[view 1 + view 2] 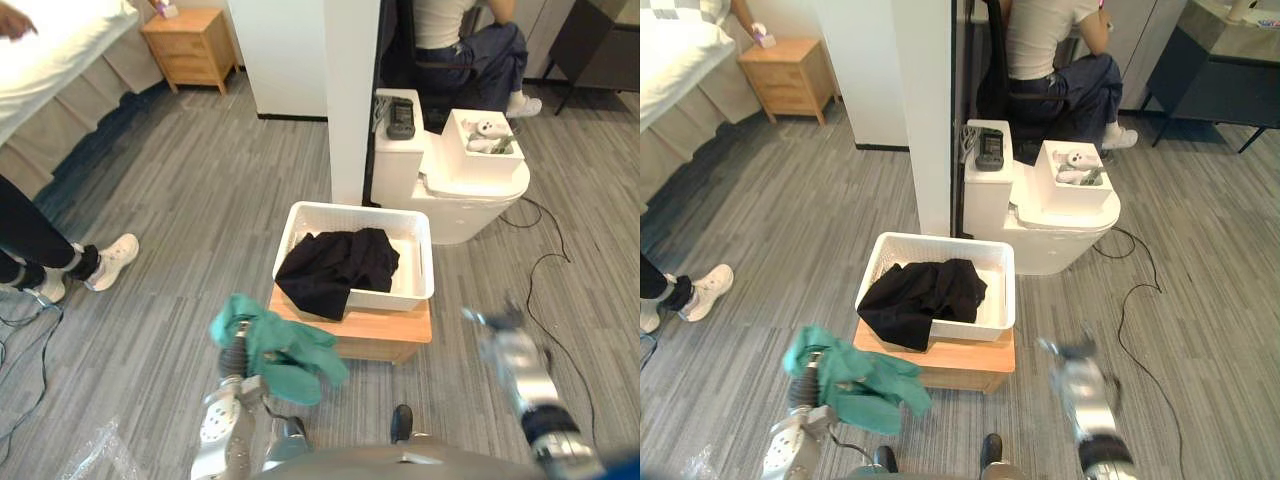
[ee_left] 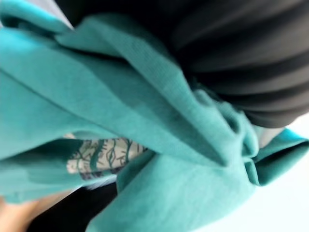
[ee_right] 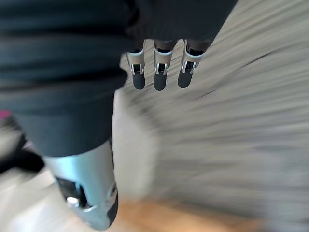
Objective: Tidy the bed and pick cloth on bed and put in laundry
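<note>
Black cloth (image 1: 335,265) already lies in the white basket (image 1: 392,298), spilling over its front-left corner, and the green cloth (image 1: 290,352) is bunched over my left hand (image 1: 232,355) (grip hidden, can't tell) just off the wooden stool (image 1: 385,336)'s front-left corner, right hand (image 3: 159,72) straight-fingered and empty, so the drop-in is what's left.

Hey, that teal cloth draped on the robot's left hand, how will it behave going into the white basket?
Probably floppy: the teal cloth droops in folds over the left robot hand. Likely light, as it hangs there with no other support. It may trail over the rim of the white basket, as the black cloth does.
</note>
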Tool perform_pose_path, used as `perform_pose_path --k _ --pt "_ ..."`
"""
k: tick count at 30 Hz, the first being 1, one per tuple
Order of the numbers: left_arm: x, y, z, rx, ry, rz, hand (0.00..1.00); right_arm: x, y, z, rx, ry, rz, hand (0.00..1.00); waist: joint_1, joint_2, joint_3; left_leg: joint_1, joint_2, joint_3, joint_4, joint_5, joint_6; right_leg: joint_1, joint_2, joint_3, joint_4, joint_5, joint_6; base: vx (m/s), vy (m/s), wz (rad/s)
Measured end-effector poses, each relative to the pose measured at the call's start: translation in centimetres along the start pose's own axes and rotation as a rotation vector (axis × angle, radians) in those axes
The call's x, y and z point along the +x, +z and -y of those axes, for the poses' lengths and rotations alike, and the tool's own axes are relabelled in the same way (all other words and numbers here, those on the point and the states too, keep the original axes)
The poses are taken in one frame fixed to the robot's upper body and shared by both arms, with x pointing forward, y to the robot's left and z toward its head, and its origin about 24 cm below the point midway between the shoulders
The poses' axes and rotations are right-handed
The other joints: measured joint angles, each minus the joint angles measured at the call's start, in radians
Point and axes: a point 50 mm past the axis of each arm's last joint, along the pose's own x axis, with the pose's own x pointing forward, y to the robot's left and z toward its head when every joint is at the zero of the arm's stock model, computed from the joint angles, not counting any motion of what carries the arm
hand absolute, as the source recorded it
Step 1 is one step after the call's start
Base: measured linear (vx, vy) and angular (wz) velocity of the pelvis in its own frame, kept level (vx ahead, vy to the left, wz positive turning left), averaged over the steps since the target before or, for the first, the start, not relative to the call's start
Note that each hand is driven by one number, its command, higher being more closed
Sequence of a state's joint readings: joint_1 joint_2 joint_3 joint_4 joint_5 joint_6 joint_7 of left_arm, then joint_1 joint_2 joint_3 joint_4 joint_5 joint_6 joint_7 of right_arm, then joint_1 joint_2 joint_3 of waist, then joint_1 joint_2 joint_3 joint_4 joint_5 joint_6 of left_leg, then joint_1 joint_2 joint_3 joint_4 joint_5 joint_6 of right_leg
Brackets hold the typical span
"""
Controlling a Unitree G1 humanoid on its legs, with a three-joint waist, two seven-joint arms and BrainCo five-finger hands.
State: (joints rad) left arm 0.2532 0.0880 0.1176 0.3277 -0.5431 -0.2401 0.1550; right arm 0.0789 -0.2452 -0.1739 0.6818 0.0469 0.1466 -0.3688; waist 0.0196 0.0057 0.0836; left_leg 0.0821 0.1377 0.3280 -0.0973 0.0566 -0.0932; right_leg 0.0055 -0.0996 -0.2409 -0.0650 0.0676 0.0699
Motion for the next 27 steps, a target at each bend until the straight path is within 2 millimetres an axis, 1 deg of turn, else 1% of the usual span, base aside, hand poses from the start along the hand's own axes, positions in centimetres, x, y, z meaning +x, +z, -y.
perform_pose_path --k 1,2,3,4,5,6,7,8,9,10,11,12,14,15,16,17,18,19,20,21,22,23,24,25,26,27 --pt "0.2 1.0 -0.5 -0.032 0.038 0.043 1.00 -0.4 -3.0 1.2 0.017 -0.038 -0.089 0.00 -0.004 0.000 -0.003 0.010 -0.002 -0.012 0.000 -0.002 0.001 0.018 -0.006 -0.016 0.005 -0.009 0.003 0.06 0.037 0.42" --pt "0.4 2.4 -1.2 -0.067 0.085 0.101 1.00 -1.2 -6.4 2.5 0.049 -0.078 -0.189 0.00 -0.004 -0.004 -0.011 0.021 -0.005 -0.023 -0.002 -0.006 0.002 0.033 -0.011 -0.027 0.011 -0.021 0.006 0.03 0.028 0.32" --pt "0.5 3.4 -1.9 -0.100 0.142 0.153 1.00 -2.1 -9.1 3.4 0.096 -0.100 -0.275 0.00 -0.005 -0.010 -0.028 0.027 -0.006 -0.027 -0.005 -0.011 0.003 0.041 -0.014 -0.037 0.014 -0.028 0.009 0.02 0.024 0.21" --pt "0.5 3.9 -2.3 -0.114 0.176 0.176 1.00 -2.6 -10.3 3.8 0.112 -0.103 -0.315 0.00 -0.005 -0.013 -0.039 0.027 -0.007 -0.029 -0.005 -0.012 0.003 0.043 -0.016 -0.044 0.015 -0.034 0.014 0.02 0.014 0.16" --pt "0.6 4.8 -2.9 -0.150 0.248 0.218 1.00 -3.5 -12.4 4.2 0.144 -0.103 -0.387 0.00 -0.005 -0.018 -0.051 0.025 -0.010 -0.036 -0.006 -0.014 0.005 0.049 -0.020 -0.052 0.018 -0.044 0.017 0.01 0.011 0.16" --pt "0.7 5.3 -3.1 -0.174 0.287 0.239 1.00 -4.0 -13.2 4.3 0.165 -0.096 -0.422 0.00 -0.005 -0.019 -0.053 0.028 -0.011 -0.039 -0.006 -0.017 0.004 0.055 -0.022 -0.057 0.021 -0.049 0.013 0.01 0.013 0.24" --pt "0.9 6.2 -4.0 -0.245 0.388 0.280 1.00 -4.7 -14.6 4.4 0.198 -0.066 -0.478 0.00 -0.005 -0.017 -0.055 0.030 -0.014 -0.047 -0.006 -0.024 0.005 0.060 -0.028 -0.073 0.028 -0.056 0.016 0.00 0.019 0.27" --pt "0.9 7.3 -5.4 -0.327 0.511 0.329 1.00 -5.4 -15.6 4.0 0.228 -0.027 -0.521 0.00 -0.009 -0.020 -0.060 0.033 -0.017 -0.053 -0.007 -0.026 0.008 0.068 -0.033 -0.083 0.032 -0.061 0.019 0.01 0.023 0.26" --pt "0.8 7.9 -6.2 -0.377 0.579 0.357 1.00 -5.7 -15.9 3.7 0.234 -0.003 -0.539 0.00 -0.010 -0.018 -0.059 0.036 -0.018 -0.056 -0.007 -0.027 0.009 0.075 -0.035 -0.088 0.032 -0.063 0.021 0.01 0.040 0.20" --pt "0.2 9.0 -8.0 -0.483 0.718 0.419 1.00 -6.5 -16.9 3.2 0.238 0.047 -0.585 0.00 -0.010 -0.019 -0.069 0.036 -0.018 -0.060 -0.007 -0.029 0.008 0.076 -0.042 -0.088 0.033 -0.065 0.024 0.03 0.039 0.14" --pt "-0.7 10.3 -9.9 -0.600 0.855 0.503 1.00 -7.1 -17.4 2.3 0.259 0.094 -0.627 0.00 -0.009 -0.024 -0.083 0.033 -0.017 -0.060 -0.007 -0.030 0.007 0.077 -0.042 -0.088 0.033 -0.067 0.026 0.04 0.029 0.13" --pt "-1.4 11.1 -10.9 -0.645 0.927 0.555 1.00 -7.5 -17.6 1.7 0.273 0.115 -0.644 0.00 -0.008 -0.027 -0.087 0.033 -0.017 -0.060 -0.007 -0.031 0.007 0.079 -0.042 -0.091 0.033 -0.067 0.027 0.06 0.012 0.13" --pt "-3.7 14.0 -14.4 -0.771 1.144 0.726 1.00 -8.5 -18.3 0.1 0.311 0.179 -0.686 0.00 -0.004 -0.033 -0.100 0.031 -0.018 -0.059 -0.007 -0.035 0.006 0.082 -0.042 -0.095 0.031 -0.065 0.029 0.06 0.008 0.09" --pt "-4.2 14.8 -15.1 -0.800 1.180 0.772 1.00 -8.7 -18.4 -0.1 0.310 0.188 -0.695 0.00 -0.002 -0.033 -0.104 0.031 -0.018 -0.060 -0.007 -0.036 0.006 0.083 -0.042 -0.097 0.031 -0.063 0.026 0.07 0.011 0.10" --pt "-5.1 16.8 -16.3 -0.857 1.212 0.868 1.00 -8.9 -18.5 -0.6 0.299 0.202 -0.697 0.00 -0.001 -0.033 -0.108 0.035 -0.018 -0.060 -0.007 -0.038 0.004 0.090 -0.042 -0.100 0.030 -0.063 0.026 0.07 0.011 0.08" --pt "-5.7 19.1 -17.2 -0.897 1.200 0.961 1.00 -8.7 -18.1 -1.1 0.308 0.214 -0.683 0.00 -0.002 -0.031 -0.109 0.042 -0.019 -0.059 -0.007 -0.039 0.001 0.099 -0.040 -0.102 0.028 -0.063 0.026 0.06 0.010 0.06" --pt "-5.9 20.2 -17.4 -0.899 1.169 1.006 1.00 -8.6 -17.8 -1.3 0.311 0.220 -0.671 0.00 -0.002 -0.030 -0.113 0.043 -0.019 -0.059 -0.006 -0.039 0.001 0.101 -0.039 -0.103 0.026 -0.063 0.026 0.05 0.004 0.02" --pt "-5.8 22.8 -17.4 -0.896 1.073 1.073 1.00 -8.5 -17.5 -1.9 0.314 0.231 -0.651 0.00 -0.002 -0.028 -0.119 0.045 -0.020 -0.058 -0.006 -0.040 0.000 0.105 -0.037 -0.103 0.019 -0.062 0.026 0.04 0.003 0.00" --pt "-5.5 25.4 -16.8 -0.863 0.954 1.135 1.00 -8.2 -16.7 -2.6 0.325 0.248 -0.621 0.00 -0.003 -0.026 -0.125 0.045 -0.020 -0.055 -0.007 -0.041 0.000 0.107 -0.036 -0.102 0.012 -0.062 0.027 0.03 0.005 -0.04" --pt "-5.3 26.7 -16.4 -0.835 0.879 1.163 1.00 -8.0 -16.3 -3.0 0.329 0.258 -0.605 0.00 -0.004 -0.024 -0.129 0.045 -0.020 -0.049 -0.007 -0.042 0.000 0.106 -0.036 -0.099 0.010 -0.061 0.027 0.03 0.014 -0.12" --pt "-4.6 29.0 -15.1 -0.748 0.723 1.200 1.00 -7.5 -15.7 -3.1 0.321 0.263 -0.568 0.00 -0.004 -0.019 -0.144 0.045 -0.014 -0.036 -0.007 -0.046 -0.001 0.103 -0.035 -0.088 0.007 -0.058 0.027 0.03 0.009 -0.15" --pt "-4.2 29.9 -14.4 -0.707 0.653 1.208 1.00 -7.4 -15.5 -3.1 0.313 0.268 -0.552 0.00 -0.003 -0.016 -0.148 0.046 -0.013 -0.033 -0.007 -0.047 -0.002 0.102 -0.035 -0.083 0.006 -0.057 0.026 0.04 0.011 -0.20" --pt "-3.2 31.8 -12.0 -0.608 0.484 1.226 1.00 -7.0 -14.8 -3.3 0.305 0.280 -0.513 0.00 -0.004 -0.010 -0.152 0.050 -0.012 -0.024 -0.007 -0.050 -0.003 0.102 -0.035 -0.075 0.006 -0.056 0.025 0.03 0.009 -0.21" --pt "-2.2 32.9 -9.6 -0.497 0.349 1.228 1.00 -6.8 -14.3 -3.4 0.292 0.287 -0.482 0.00 -0.007 -0.002 -0.158 0.053 -0.012 -0.011 -0.007 -0.053 -0.004 0.098 -0.034 -0.066 0.007 -0.054 0.025 0.03 0.014 -0.26" --pt "-1.8 33.2 -8.4 -0.442 0.291 1.227 1.00 -6.6 -14.1 -3.4 0.280 0.291 -0.466 0.00 -0.008 0.002 -0.161 0.056 -0.011 -0.001 -0.007 -0.055 -0.005 0.094 -0.033 -0.056 0.008 -0.053 0.024 0.03 0.018 -0.44" --pt "-0.9 33.5 -6.0 -0.340 0.183 1.220 1.00 -6.3 -13.6 -3.3 0.244 0.304 -0.432 0.00 -0.012 0.014 -0.170 0.062 -0.007 0.026 -0.007 -0.060 -0.009 0.084 -0.028 -0.028 0.008 -0.049 0.021 0.02 0.011 -0.50"
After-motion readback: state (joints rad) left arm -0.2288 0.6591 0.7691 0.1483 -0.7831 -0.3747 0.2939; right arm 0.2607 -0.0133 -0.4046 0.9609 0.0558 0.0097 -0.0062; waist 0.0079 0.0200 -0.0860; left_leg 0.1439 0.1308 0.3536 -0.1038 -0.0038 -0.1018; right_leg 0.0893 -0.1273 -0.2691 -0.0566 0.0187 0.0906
